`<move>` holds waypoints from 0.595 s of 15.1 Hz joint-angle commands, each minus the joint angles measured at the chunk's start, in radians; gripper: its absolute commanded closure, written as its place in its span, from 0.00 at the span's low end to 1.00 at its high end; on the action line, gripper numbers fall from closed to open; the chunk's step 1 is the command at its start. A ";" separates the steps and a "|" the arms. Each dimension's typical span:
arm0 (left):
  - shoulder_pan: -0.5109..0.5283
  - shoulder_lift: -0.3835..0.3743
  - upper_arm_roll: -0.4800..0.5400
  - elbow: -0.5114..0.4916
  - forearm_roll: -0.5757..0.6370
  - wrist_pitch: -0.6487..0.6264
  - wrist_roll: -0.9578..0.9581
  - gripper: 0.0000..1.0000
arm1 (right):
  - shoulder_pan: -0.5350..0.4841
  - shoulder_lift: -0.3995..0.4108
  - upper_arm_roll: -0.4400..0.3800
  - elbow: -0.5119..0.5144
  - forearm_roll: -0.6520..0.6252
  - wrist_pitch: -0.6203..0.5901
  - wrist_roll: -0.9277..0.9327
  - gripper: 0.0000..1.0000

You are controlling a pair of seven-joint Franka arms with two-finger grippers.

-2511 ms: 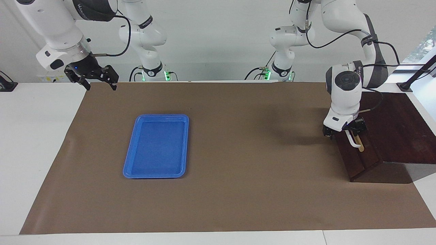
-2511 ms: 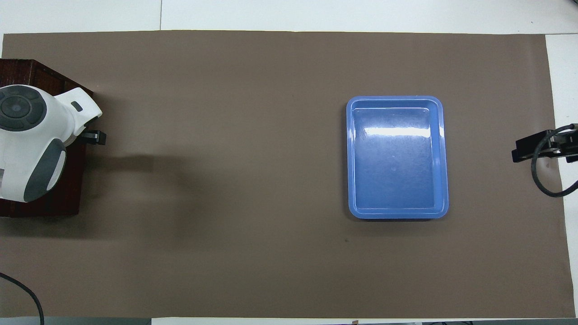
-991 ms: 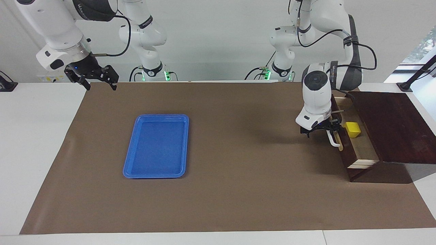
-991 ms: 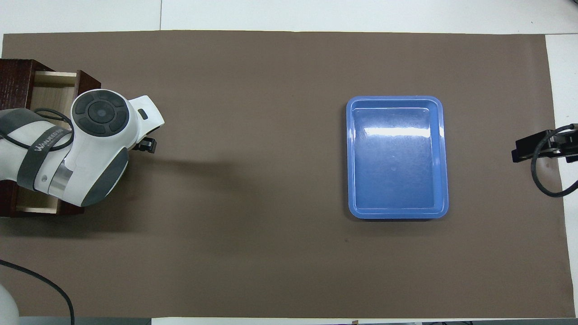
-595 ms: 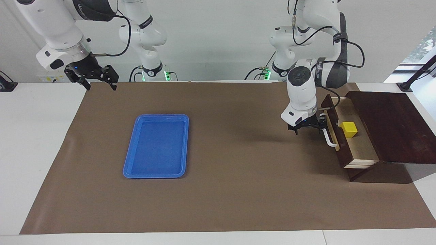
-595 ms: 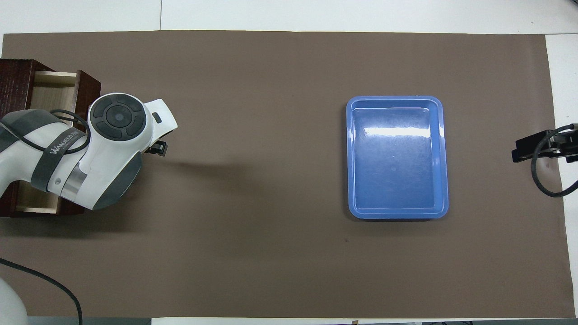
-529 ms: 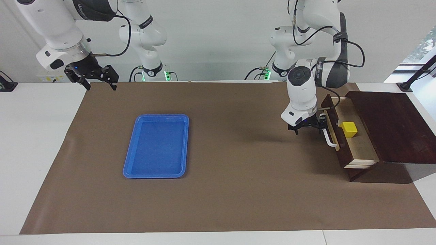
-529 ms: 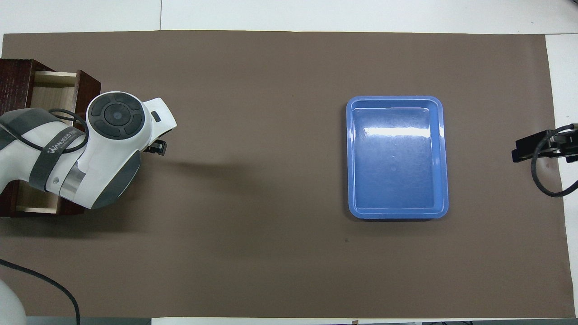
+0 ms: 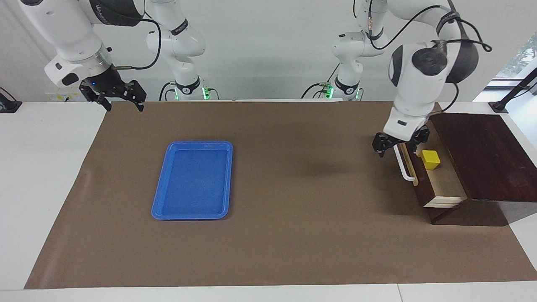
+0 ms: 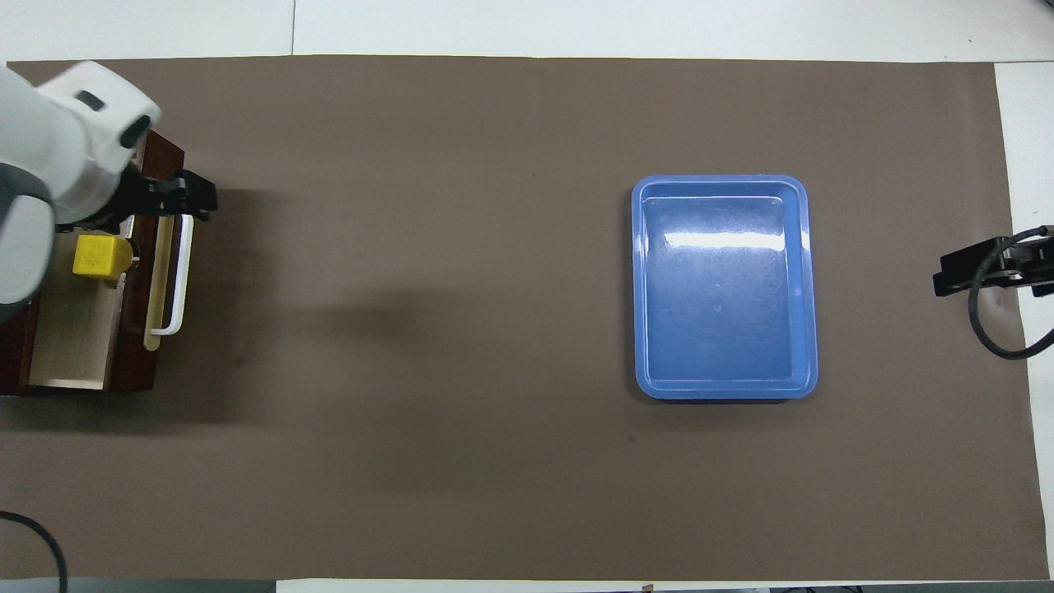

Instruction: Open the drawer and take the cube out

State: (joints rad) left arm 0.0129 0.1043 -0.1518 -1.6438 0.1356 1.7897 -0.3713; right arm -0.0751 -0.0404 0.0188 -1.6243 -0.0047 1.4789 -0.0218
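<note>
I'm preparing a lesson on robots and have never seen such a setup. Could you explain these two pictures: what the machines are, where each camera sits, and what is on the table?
Two white robot arms with two-finger grippers stand at a table. One camera faces them from across the table; the other looks steeply down from above their end. The drawer of a dark wooden box is pulled open, and a yellow cube lies inside. The left gripper hangs open and empty above the drawer's white handle. The right gripper waits, open and empty, over the table's edge. A blue tray lies empty on the brown mat.
</note>
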 commanded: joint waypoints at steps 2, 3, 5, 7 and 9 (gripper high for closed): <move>0.013 -0.017 0.078 -0.002 -0.062 0.008 -0.362 0.00 | -0.006 -0.018 0.006 -0.017 -0.011 -0.008 -0.023 0.00; 0.028 -0.037 0.081 -0.051 -0.062 0.057 -0.530 0.00 | -0.006 -0.018 0.006 -0.017 -0.011 -0.008 -0.023 0.00; 0.050 -0.051 0.084 -0.105 -0.062 0.158 -0.749 0.00 | -0.006 -0.018 0.006 -0.017 -0.011 -0.008 -0.023 0.00; 0.067 -0.043 0.086 -0.117 -0.062 0.186 -0.819 0.00 | -0.006 -0.018 0.006 -0.017 -0.011 -0.008 -0.023 0.00; 0.075 -0.014 0.087 -0.110 -0.065 0.177 -0.842 0.00 | -0.008 -0.018 0.006 -0.017 -0.011 -0.008 -0.023 0.00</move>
State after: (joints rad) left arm 0.0744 0.0910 -0.0654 -1.7269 0.0888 1.9458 -1.1634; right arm -0.0751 -0.0404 0.0188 -1.6243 -0.0047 1.4789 -0.0218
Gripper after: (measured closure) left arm 0.000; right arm 0.000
